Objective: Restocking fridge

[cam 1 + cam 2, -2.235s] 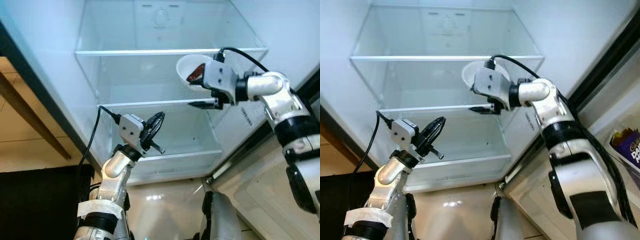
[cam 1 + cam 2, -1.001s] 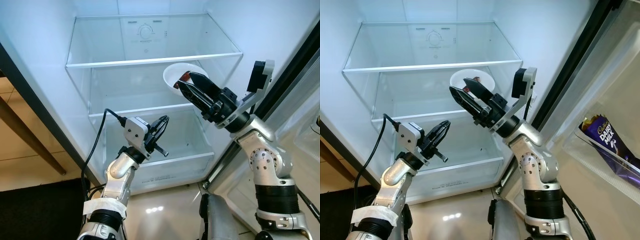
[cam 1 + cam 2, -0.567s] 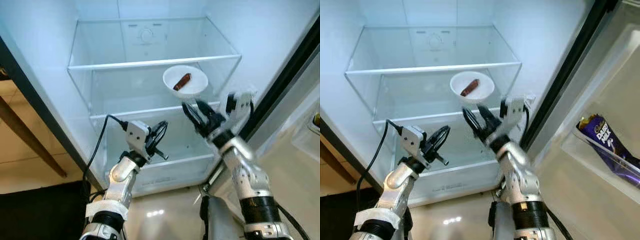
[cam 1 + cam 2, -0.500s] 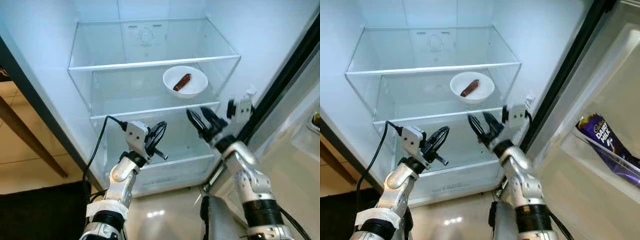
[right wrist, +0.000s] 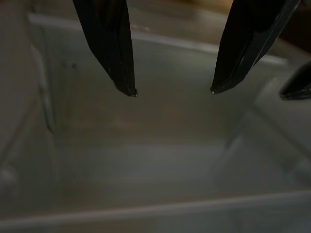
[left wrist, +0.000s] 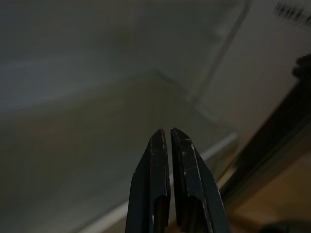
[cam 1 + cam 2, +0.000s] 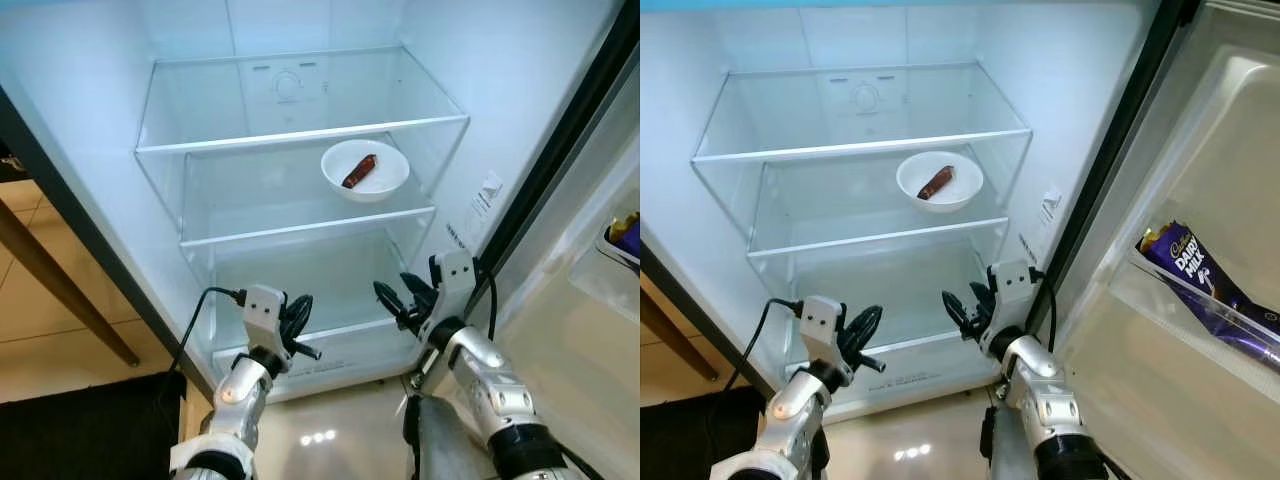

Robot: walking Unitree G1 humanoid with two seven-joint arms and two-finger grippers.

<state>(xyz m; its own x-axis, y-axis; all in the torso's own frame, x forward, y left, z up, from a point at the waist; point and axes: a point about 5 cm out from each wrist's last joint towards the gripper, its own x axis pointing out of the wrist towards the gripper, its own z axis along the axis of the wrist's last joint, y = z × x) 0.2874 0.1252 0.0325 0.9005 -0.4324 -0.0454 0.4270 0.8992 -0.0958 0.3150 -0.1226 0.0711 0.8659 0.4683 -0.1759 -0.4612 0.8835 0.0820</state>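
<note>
Fridge interior, white with clear glass shelves (image 7: pixel 300 225), stands open before me; its middle shelf carries a white round bowl (image 7: pixel 365 170) holding one brown sausage (image 7: pixel 359 171). Nearer, my right gripper (image 5: pixel 172 91) hangs released, my left gripper (image 6: pixel 166 132) clenched on nothing.

Home kitchen: open fridge (image 7: pixel 300 140), tiled floor (image 7: pixel 60 340), chocolate bar (image 7: pixel 1200 280) in door.

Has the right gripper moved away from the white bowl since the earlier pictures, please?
Yes. The right gripper, jaws open, has dropped from the white bowl on the middle shelf to the bottom compartment, leaving the bowl behind.
</note>
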